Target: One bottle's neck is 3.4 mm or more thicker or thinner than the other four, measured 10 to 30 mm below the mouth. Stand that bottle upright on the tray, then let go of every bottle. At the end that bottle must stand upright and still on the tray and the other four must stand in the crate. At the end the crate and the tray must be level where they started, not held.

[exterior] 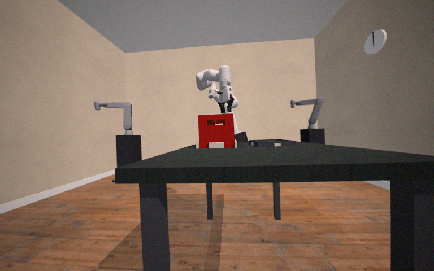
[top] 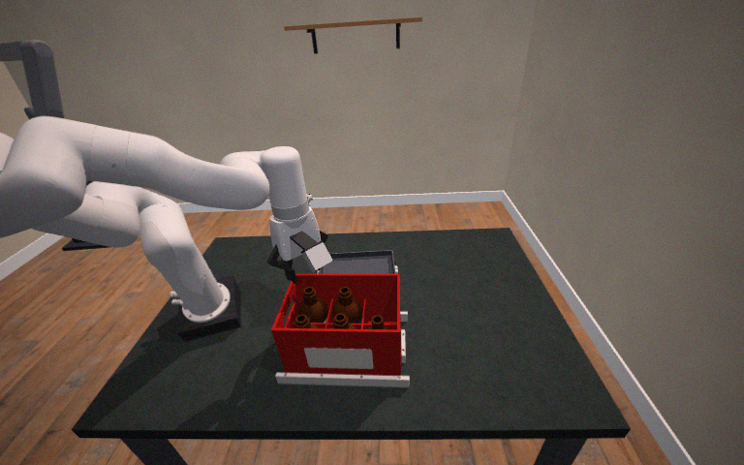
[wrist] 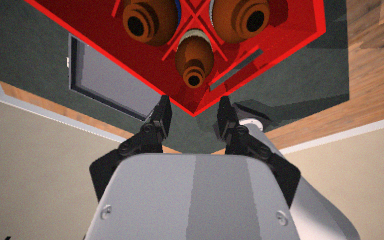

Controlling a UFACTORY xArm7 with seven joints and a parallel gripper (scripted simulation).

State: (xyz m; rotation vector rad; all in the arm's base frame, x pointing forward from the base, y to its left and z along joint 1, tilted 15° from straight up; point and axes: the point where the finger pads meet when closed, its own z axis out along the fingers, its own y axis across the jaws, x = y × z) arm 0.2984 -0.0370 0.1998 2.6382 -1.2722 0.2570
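Note:
The red crate [top: 388, 354] [exterior: 216, 135] [wrist: 300, 31] stands level on the table. Several brown bottles stand upright in it. In the top view, two are in the back row, a left one [top: 311, 308] and one to its right [top: 346, 308]; three necks show in the front row. The wrist view shows a nearest bottle [wrist: 194, 56] by the crate's corner. Neck differences are too small to tell. The grey tray [top: 358, 265] [exterior: 263, 144] [wrist: 107, 80] lies level behind the crate, with no bottle visible on it. My gripper [exterior: 225, 110] [wrist: 194, 104] is open and empty, just above the crate's back-left corner.
White blocks bound the crate: a front strip [top: 342, 379] and pieces on its right. Its tall walls and inner dividers surround the bottles. The arm's base [top: 211, 323] stands left of the crate on the dark table [top: 482, 339]. A wall shelf [top: 354, 23] hangs far behind.

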